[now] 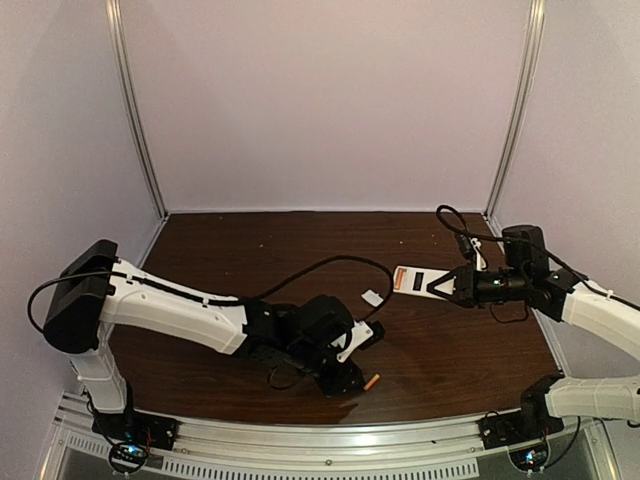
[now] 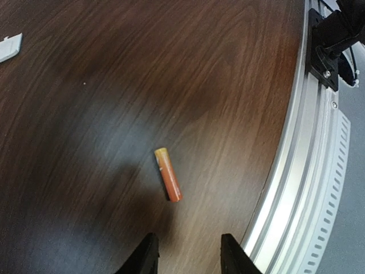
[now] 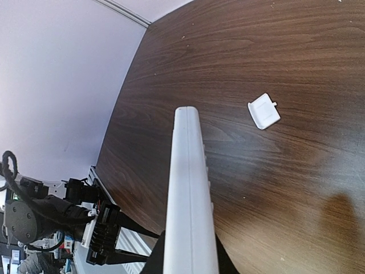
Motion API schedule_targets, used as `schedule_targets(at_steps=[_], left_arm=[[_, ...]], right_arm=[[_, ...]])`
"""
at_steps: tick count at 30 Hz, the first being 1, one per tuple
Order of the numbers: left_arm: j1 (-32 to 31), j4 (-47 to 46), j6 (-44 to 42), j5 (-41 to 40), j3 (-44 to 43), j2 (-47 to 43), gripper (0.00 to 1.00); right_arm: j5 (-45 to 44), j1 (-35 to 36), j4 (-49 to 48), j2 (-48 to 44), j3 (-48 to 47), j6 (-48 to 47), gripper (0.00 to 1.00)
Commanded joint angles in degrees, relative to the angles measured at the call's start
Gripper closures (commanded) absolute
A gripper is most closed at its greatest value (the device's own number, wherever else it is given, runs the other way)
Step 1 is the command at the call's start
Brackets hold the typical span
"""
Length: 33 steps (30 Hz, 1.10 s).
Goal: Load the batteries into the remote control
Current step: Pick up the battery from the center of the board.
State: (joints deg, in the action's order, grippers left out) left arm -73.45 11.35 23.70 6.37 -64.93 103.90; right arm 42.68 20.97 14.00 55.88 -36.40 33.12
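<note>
Left wrist view: left gripper [image 2: 188, 256] was cut by the bottom edge; only two dark fingertips showed. White cover piece [image 2: 10, 47] was clipped by the left edge, upper left.
Right wrist view: remote control [image 3: 188, 194] was seen edge-on, its near end cut off at the bottom and its face unreadable. Right gripper [image 3: 188, 265] was mostly hidden behind it.
Top view: battery [image 1: 371, 381] was too small for detail.

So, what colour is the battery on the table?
The battery is orange, yellowish at one end; clearest in left wrist view.
</note>
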Motion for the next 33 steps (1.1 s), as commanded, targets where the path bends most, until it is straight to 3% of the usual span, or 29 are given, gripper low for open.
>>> schedule_targets(at_steps=[1,15,24,33], left_arm=[[-0.42,4.11,0.36,0.46,-7.22,4.56,0.63],[-1.82,14.20,0.68,-5.12,-20.40,15.62,0.68],[-1.86,17.76,0.11,-5.18,-23.93,19.76,0.72],[-1.86,21.38,0.66,-8.85,-25.24,22.03,0.86]], right_arm=[[0.97,-2.70,2.20,-1.87,1.81,-0.96,1.00],[3.02,-8.63,3.65,-3.01,3.41,-1.08,1.00],[3.05,-10.20,4.58,-3.32,3.91,-1.80,1.00],[3.47,-10.34,2.93,-3.16,5.31,-1.39,1.00]])
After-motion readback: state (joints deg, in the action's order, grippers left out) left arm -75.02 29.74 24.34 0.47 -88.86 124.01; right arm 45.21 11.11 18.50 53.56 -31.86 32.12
